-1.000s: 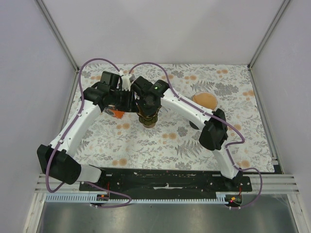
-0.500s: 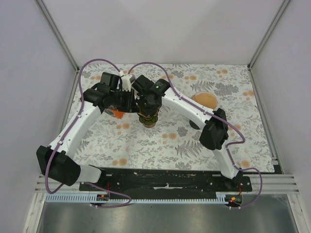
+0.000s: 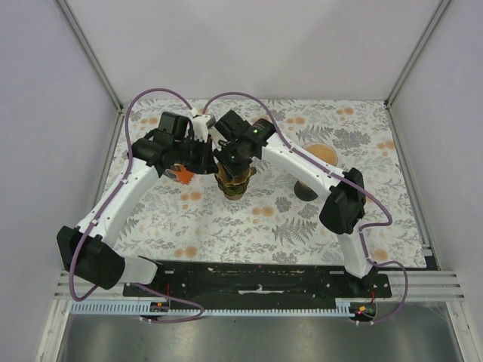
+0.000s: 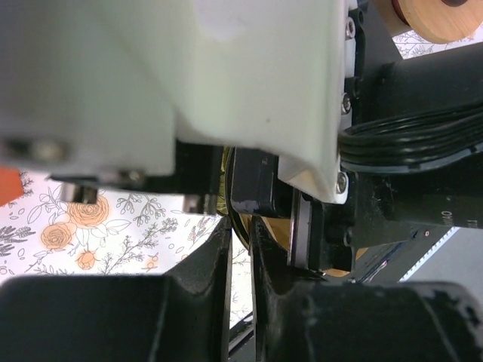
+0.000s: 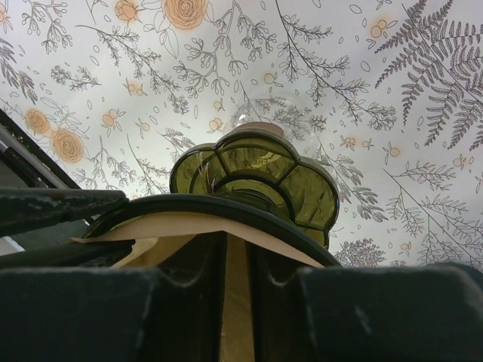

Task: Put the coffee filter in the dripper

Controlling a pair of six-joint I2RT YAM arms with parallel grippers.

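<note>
The dripper (image 3: 232, 183) is green glass with a black rim and stands mid-table on a floral cloth. In the right wrist view its green body (image 5: 256, 170) and black rim lie just below my fingers. The tan paper coffee filter (image 5: 173, 226) sits inside the rim. My right gripper (image 5: 238, 253) is opening at the filter's wall, over the dripper (image 3: 232, 160). My left gripper (image 4: 241, 234) is shut on the dripper's black rim (image 4: 243, 226) from the left side (image 3: 204, 160). In the top view the arms hide most of the filter.
A round tan disc (image 3: 319, 155) lies right of the dripper, with a dark round object (image 3: 306, 191) in front of it. An orange object (image 3: 181, 175) lies under the left arm. Frame posts and white walls stand around the table.
The right arm's wrist and forearm have shifted a little right and back over the dripper. The left gripper has stayed at the rim.
</note>
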